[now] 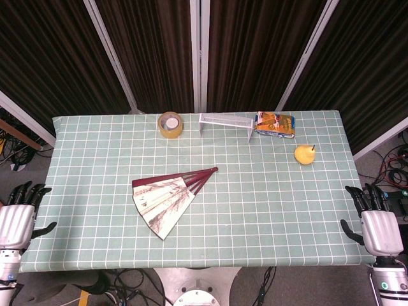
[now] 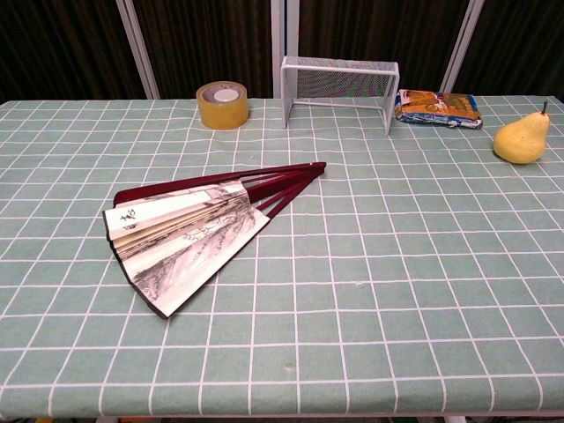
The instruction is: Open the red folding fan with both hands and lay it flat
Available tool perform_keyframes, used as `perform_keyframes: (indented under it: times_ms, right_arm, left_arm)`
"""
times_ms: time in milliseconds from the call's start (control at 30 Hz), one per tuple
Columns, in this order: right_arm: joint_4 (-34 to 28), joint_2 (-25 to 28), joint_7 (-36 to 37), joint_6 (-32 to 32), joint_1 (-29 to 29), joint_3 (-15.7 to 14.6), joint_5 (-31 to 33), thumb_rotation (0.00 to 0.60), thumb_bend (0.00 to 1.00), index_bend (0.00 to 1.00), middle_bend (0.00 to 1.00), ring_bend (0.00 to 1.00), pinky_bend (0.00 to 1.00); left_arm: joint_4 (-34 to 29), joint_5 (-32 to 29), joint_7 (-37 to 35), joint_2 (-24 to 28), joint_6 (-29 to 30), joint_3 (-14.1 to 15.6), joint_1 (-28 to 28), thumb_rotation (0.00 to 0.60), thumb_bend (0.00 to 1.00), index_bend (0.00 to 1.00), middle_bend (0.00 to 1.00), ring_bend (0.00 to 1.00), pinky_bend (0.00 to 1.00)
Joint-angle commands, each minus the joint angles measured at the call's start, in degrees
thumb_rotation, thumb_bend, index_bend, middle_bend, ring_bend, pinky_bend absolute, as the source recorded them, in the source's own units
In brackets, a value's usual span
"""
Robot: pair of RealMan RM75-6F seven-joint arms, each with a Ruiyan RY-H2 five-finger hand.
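Observation:
The red folding fan [image 1: 168, 196] lies on the green checked table [image 1: 268, 210], spread partly open, with dark red ribs meeting at the upper right and a pale painted leaf toward the lower left. The chest view shows the fan [image 2: 189, 229] flat on the cloth left of centre. My left hand [image 1: 18, 217] hangs off the table's left edge, fingers apart and holding nothing. My right hand [image 1: 376, 220] sits off the right edge, fingers also apart and empty. Both hands are far from the fan. Neither hand appears in the chest view.
A roll of yellow tape [image 1: 170, 124] sits at the back. A white wire rack [image 1: 225, 122] stands beside it, then a snack packet [image 1: 275, 123]. A yellow pear [image 1: 305, 153] rests at the right. Dark curtains close off the rear.

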Motion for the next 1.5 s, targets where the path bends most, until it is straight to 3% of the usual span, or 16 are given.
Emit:
perform_keyframes:
  times_ms: [33, 333, 633, 833, 1067, 1233, 1367, 1500]
  right_arm:
    - [0.0, -0.1, 0.2, 0.0, 0.0, -0.1, -0.1, 0.6, 0.21, 0.12, 0.17, 0.0, 0.0]
    - [-0.1, 0.2, 1.0, 0.9, -0.5, -0.2, -0.8, 0.6, 0.21, 0.12, 0.17, 0.0, 0.0]
    - [-0.6, 1.6, 1.2, 1.5, 0.2, 0.5, -2.1, 0.6, 0.22, 0.12, 0.17, 0.0, 0.0]
    - [-1.4, 3.2, 0.9, 1.0, 1.6, 1.5, -3.1, 0.6, 0.22, 0.12, 0.17, 0.0, 0.0]
    - [-1.8, 4.4, 1.4, 0.8, 2.3, 1.9, -3.3, 0.6, 0.22, 0.12, 0.17, 0.0, 0.0]
    - [-1.6, 4.7, 1.8, 0.8, 2.2, 1.8, -3.0, 0.6, 0.22, 0.12, 0.17, 0.0, 0.0]
    - [-1.4, 4.7, 2.1, 0.9, 2.3, 1.8, -3.0, 0.6, 0.22, 0.12, 0.17, 0.0, 0.0]
    - [-1.2, 4.9, 2.3, 1.0, 2.2, 1.8, -3.0, 0.6, 0.22, 0.12, 0.17, 0.0, 0.0]
  left_arm:
    - [-0.1, -0.1, -0.2, -0.1, 0.0, -0.1, 0.0, 0.6, 0.01, 0.22, 0.16, 0.08, 0.12]
    - [-0.5, 0.5, -1.2, 0.5, -0.5, 0.0, -0.4, 0.6, 0.01, 0.22, 0.16, 0.08, 0.12]
    - [-1.0, 3.5, -10.8, 3.2, -7.8, -1.8, -7.1, 0.6, 0.01, 0.22, 0.16, 0.08, 0.12]
    - [-1.2, 3.3, -15.8, 3.0, -16.9, -5.3, -15.8, 0.6, 0.01, 0.24, 0.17, 0.15, 0.15]
    - [1.2, -2.2, -24.4, -0.5, -34.4, -9.0, -28.3, 0.6, 0.19, 0.33, 0.28, 0.24, 0.22]
    - [3.6, -8.9, -20.8, -4.9, -44.8, -10.7, -36.2, 0.6, 0.21, 0.36, 0.29, 0.24, 0.23]
    - [5.9, -15.3, -15.3, -9.0, -49.3, -11.4, -41.1, 0.6, 0.22, 0.36, 0.29, 0.24, 0.23]
    - [9.4, -22.3, -7.9, -13.5, -51.7, -10.3, -45.4, 0.6, 0.24, 0.39, 0.29, 0.24, 0.23]
